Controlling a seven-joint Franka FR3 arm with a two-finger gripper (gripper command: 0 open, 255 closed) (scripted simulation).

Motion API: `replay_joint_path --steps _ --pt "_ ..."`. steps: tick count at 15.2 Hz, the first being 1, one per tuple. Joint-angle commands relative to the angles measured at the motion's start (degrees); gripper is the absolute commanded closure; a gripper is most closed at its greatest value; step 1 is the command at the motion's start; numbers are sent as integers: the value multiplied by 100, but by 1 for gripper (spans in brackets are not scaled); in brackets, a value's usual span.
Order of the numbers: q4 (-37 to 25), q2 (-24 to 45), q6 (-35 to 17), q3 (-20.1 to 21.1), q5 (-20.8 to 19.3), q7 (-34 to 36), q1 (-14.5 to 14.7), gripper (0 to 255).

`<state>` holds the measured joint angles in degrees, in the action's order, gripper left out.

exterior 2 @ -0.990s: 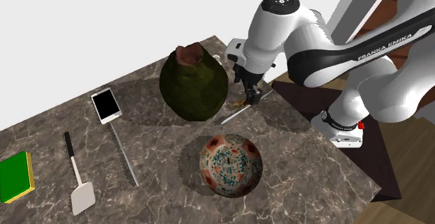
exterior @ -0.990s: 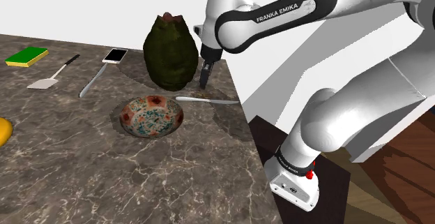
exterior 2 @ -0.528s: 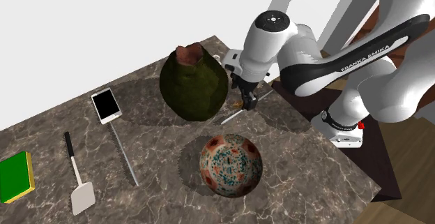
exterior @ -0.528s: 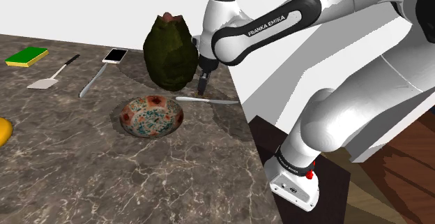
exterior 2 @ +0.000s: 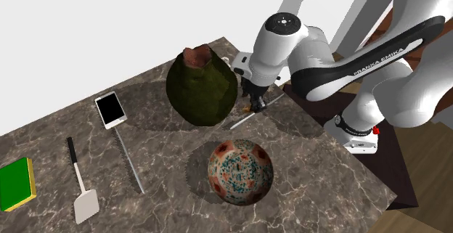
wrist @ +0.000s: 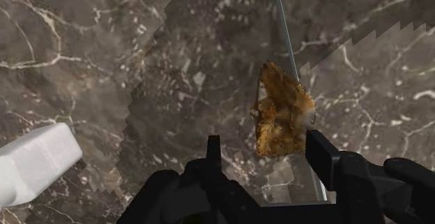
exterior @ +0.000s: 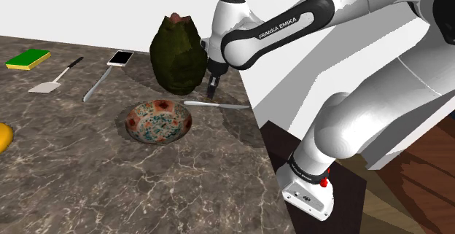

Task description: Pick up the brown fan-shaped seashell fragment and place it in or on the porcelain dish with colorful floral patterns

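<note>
The brown fan-shaped shell fragment (wrist: 282, 111) lies flat on the dark marble tabletop, close to the big dark green vase (exterior: 179, 54). My gripper (wrist: 265, 149) hangs low over it, open. The shell sits between the two black fingertips (wrist: 215, 149) and slightly ahead of them; neither pad touches it. From the second exterior view the gripper (exterior 2: 254, 104) stands at the table's far corner, with a bit of the shell (exterior 2: 245, 109) showing at its tip. The floral dish (exterior: 159, 121) (exterior 2: 240, 171) rests upright nearer the table's middle, nothing in it.
A pale table knife (exterior: 216, 105) lies between gripper and dish; a white handle (wrist: 35, 163) shows beside the fingers. A phone (exterior: 120, 57), spatula (exterior: 55, 79), second knife (exterior: 96, 85) and green sponge (exterior: 29, 59) lie further along. The table edge (exterior: 248, 101) runs just past the gripper.
The gripper has come down and a little toward the vase, ending low over the shell. Since half a second ago it barely moved. Nothing on the table shifted.
</note>
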<state>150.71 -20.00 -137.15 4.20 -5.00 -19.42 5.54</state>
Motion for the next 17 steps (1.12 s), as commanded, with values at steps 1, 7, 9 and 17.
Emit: replay_joint_path --steps 1,7,9,17 --pt "0 0 0 0 0 0 0 255" --pt "0 0 0 0 0 0 0 255" --pt "0 0 0 0 0 0 0 255" --pt "-171 274 673 -913 1434 -1290 354 0"
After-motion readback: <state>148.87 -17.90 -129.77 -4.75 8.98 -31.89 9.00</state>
